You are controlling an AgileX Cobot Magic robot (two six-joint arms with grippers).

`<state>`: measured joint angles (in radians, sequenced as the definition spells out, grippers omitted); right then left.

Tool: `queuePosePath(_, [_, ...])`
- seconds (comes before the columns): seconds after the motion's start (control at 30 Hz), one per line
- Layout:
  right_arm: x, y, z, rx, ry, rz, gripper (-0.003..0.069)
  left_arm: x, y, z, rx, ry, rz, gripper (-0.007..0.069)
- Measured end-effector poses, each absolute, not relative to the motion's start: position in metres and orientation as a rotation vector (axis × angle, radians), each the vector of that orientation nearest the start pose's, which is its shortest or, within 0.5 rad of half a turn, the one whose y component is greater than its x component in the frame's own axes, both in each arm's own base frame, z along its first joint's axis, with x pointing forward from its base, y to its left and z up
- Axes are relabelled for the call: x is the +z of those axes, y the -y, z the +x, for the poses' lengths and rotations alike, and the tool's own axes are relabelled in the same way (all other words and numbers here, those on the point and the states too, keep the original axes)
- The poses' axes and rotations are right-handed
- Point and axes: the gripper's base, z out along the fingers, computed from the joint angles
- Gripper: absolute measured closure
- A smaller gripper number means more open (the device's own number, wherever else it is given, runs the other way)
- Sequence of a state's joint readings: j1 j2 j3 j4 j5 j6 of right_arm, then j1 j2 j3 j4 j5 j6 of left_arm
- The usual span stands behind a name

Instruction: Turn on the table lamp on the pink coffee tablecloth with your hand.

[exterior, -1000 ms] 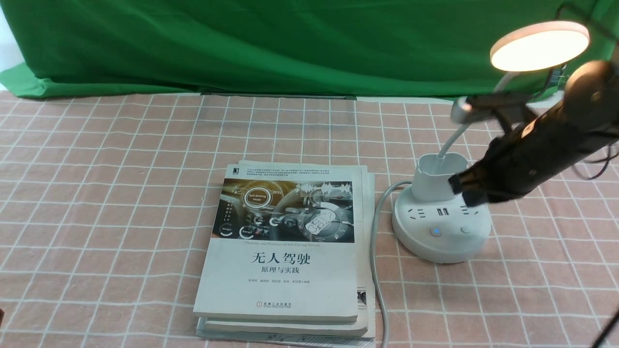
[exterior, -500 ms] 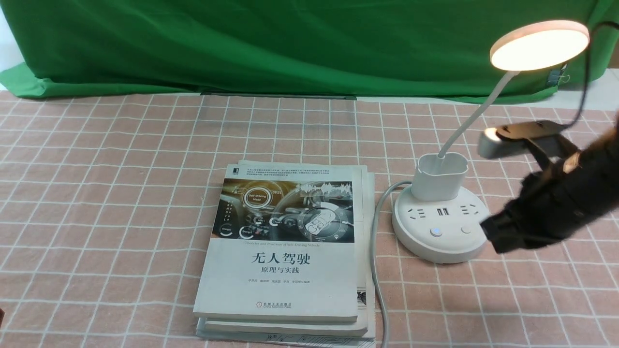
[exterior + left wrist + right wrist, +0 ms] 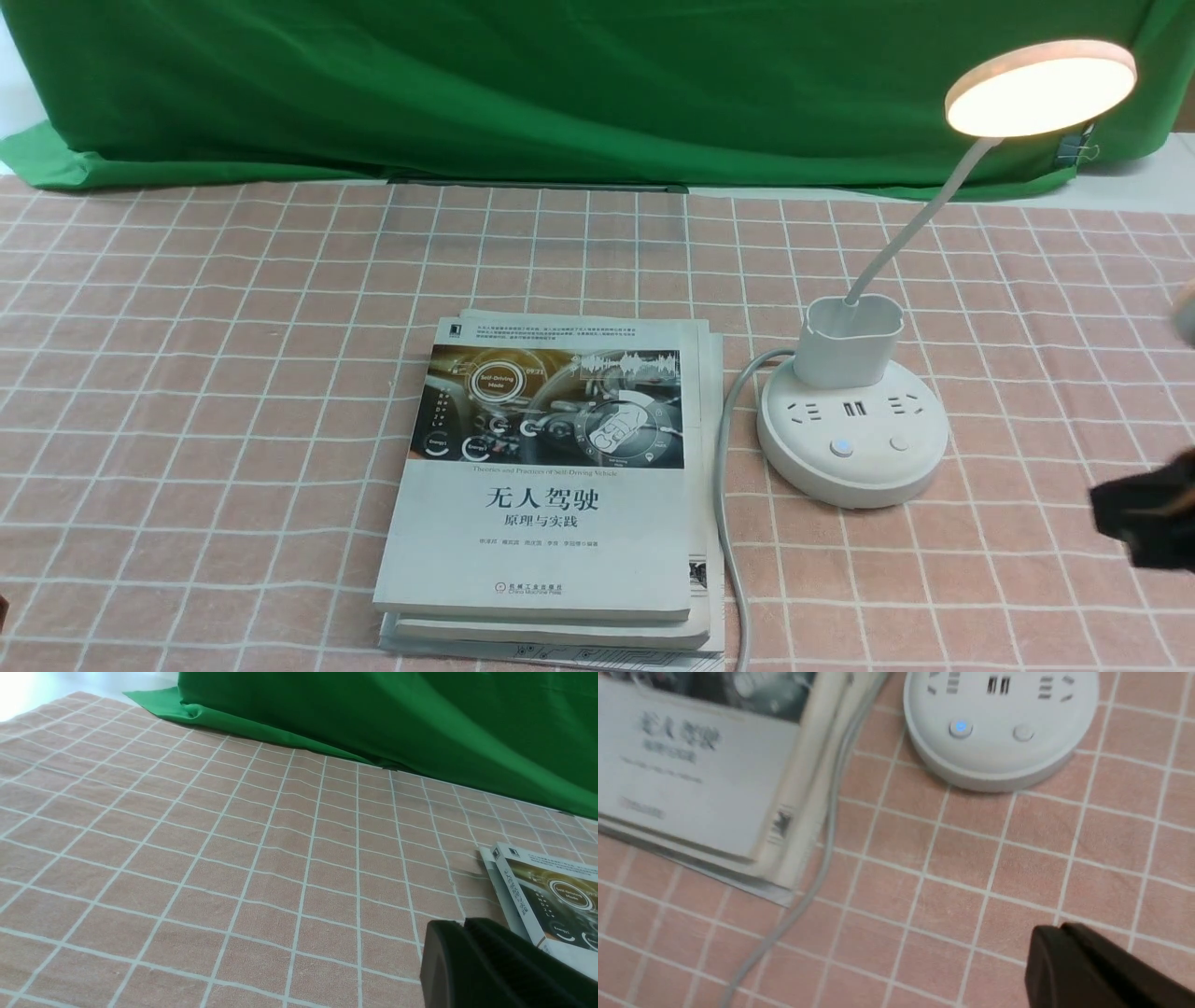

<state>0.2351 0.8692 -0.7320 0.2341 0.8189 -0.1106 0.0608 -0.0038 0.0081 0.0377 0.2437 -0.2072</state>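
The white table lamp stands on the pink coffee tablecloth (image 3: 233,327) at the right. Its disc head (image 3: 1041,87) glows. Its round base (image 3: 851,467) has a blue-lit button (image 3: 842,447) and a plain button beside it. The base also shows in the right wrist view (image 3: 999,760). My right gripper (image 3: 1144,523), the black hand, is at the right edge of the front view, clear of the base and nearer me. Its jaws (image 3: 1057,933) are pressed together and empty. My left gripper (image 3: 462,926) is shut and empty, low over the cloth beside the book.
A stack of books (image 3: 551,485) lies in the middle, left of the lamp. The lamp's grey cable (image 3: 726,485) runs along the books' right side toward me. A green backdrop cloth (image 3: 560,84) hangs at the back.
My right arm has drawn back from over the lamp base, moving right and toward me until it is nearly out of the front view. The lamp head glows throughout.
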Motion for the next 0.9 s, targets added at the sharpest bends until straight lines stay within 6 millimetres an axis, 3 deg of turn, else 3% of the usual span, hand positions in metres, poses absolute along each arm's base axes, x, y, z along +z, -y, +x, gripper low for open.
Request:
queuePosePath(0.27, [0.335, -0.042, 0.109, 0.367, -2.195, -0.251, 0.0620, 0.189, -0.004, 0.055, -0.073, -1.720, -0.207, 0.0606])
queuePosePath(0.5, [0.343, -0.035, 0.092, 0.332, -2.057, -0.252, 0.0601, 0.189, -0.004, 0.055, -0.072, -1.720, -0.206, 0.0606])
queuePosePath(0.6, [0.336, -0.028, 0.087, 0.243, -1.927, -0.262, 0.0599, 0.189, -0.004, 0.055, -0.072, -1.720, -0.206, 0.0606])
queuePosePath(0.63, [0.317, -0.020, 0.083, 0.132, -1.835, -0.263, 0.0600, 0.189, -0.004, 0.055, -0.072, -1.720, -0.206, 0.0606])
queuePosePath(0.67, [0.317, -0.019, 0.081, 0.117, -1.800, -0.256, 0.0600, 0.189, -0.004, 0.055, -0.072, -1.720, -0.206, 0.0606])
queuePosePath(0.73, [0.283, -0.010, 0.073, 0.003, -1.693, -0.204, 0.0600, 0.189, -0.004, 0.055, -0.072, -1.720, -0.206, 0.0606])
queuePosePath(0.9, [0.213, -0.004, 0.060, -0.078, -1.639, -0.162, 0.0594, 0.189, -0.004, 0.055, -0.072, -1.720, -0.206, 0.0606])
